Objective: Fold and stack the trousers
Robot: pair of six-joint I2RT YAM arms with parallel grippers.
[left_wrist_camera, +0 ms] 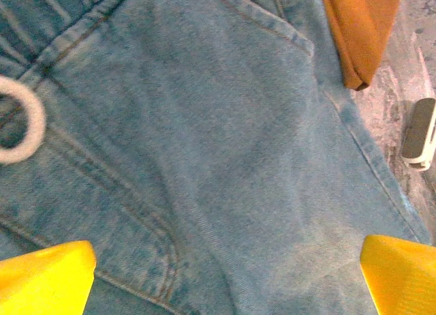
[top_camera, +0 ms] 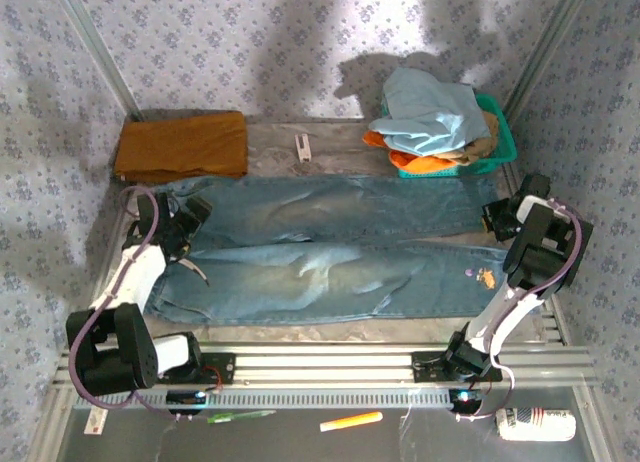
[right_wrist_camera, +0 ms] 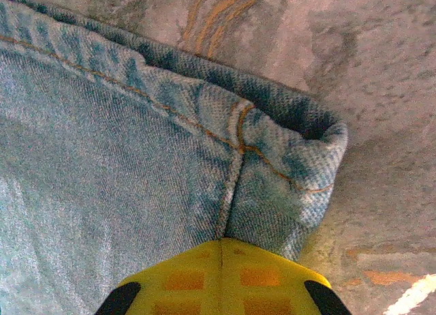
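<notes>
Faded blue denim trousers (top_camera: 330, 252), flat, orange-stitched, twill-textured

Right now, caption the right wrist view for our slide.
Right gripper pinches the hem of light blue faded denim trousers on a mottled grey table.

It was a robot lab got up to look like a laundry corner at home. Flowered wallpaper (top_camera: 300, 42) covered the walls, but it sat on flat panels held between bare metal posts (top_camera: 95, 52), so the room was really a booth. The left arm (top_camera: 130, 272) and the right arm (top_camera: 525, 257) were bolted to aluminium rails (top_camera: 330, 362) at the near edge of a marbled counter (top_camera: 270, 142), with purple cables (top_camera: 578, 247) looped along them. On the counter lay household washing: trousers (top_camera: 330, 252) spread flat, a folded brown cloth (top_camera: 182, 147), and a green basket (top_camera: 503, 130) heaped with clothes.
</notes>
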